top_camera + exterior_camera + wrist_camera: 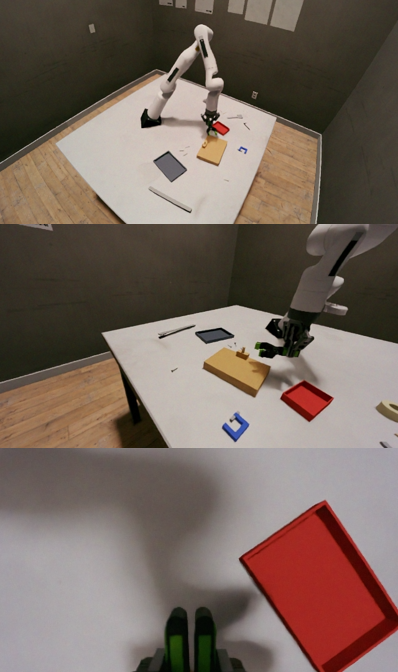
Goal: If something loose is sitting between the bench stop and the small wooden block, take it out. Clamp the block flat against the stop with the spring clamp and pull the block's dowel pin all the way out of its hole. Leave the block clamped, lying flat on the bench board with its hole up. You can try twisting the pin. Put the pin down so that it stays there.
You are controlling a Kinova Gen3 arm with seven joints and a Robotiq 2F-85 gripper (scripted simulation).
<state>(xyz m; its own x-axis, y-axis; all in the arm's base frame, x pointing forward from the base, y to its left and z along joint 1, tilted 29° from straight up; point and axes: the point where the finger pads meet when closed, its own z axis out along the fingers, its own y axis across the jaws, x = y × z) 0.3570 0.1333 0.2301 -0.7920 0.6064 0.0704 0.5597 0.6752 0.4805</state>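
The tan bench board [212, 152] [230, 370] lies on the table. The small wooden block [204, 145] [242, 354] is near its edge, with the dowel pin [244, 350] standing up from it. Block and stop look like one wooden lump; any gap or loose thing between them cannot be made out. My gripper [209, 124] [290, 350] [191, 620] is shut on the black spring clamp [211, 129] [273, 350]. It holds the clamp in the air beside the board, between board and red tray. The clamp's green-tipped jaws point towards the board and stand apart.
A red tray [221, 128] [308, 401] [320, 593] is close to the gripper. A blue C-shaped piece [245, 150] [230, 433] lies beside the board. A dark tray [170, 166] [214, 335], a long grey bar [169, 199] [177, 330] and several screws lie around. A tape roll [383, 410] is at right.
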